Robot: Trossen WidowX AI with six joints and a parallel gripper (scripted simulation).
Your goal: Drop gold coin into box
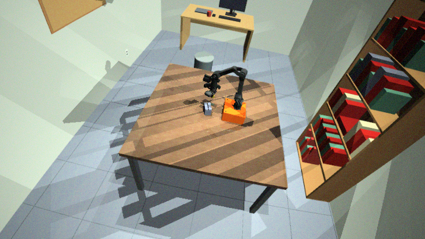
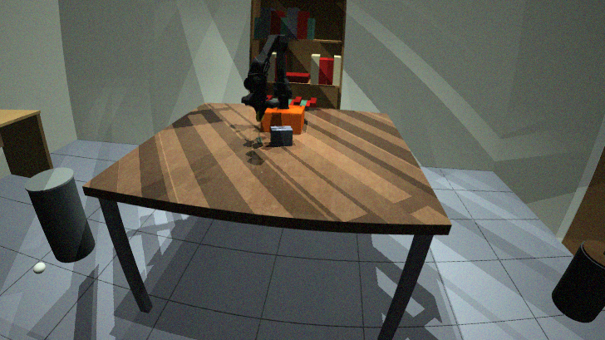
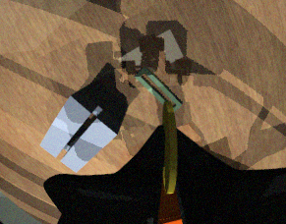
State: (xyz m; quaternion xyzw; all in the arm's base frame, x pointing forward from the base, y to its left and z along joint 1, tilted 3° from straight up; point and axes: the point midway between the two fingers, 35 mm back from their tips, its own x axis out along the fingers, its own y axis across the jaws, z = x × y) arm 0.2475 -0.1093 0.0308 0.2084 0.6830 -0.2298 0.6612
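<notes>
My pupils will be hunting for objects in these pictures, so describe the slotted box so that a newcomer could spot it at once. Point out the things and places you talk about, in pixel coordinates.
On the wooden table (image 1: 200, 148) (image 2: 285, 184), find the big orange block (image 1: 233, 117) (image 2: 290, 116) under the black arm. The slotted box (image 1: 208, 110) (image 2: 282, 136) (image 3: 98, 133) sits beside it: small, grey, with one narrow slot across its lid, unlike the plain orange block.

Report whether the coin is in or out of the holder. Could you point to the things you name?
Out: the coin (image 3: 170, 147) is in the gripper (image 1: 212, 95) (image 2: 258, 116), above the holder (image 3: 149, 89).
</notes>
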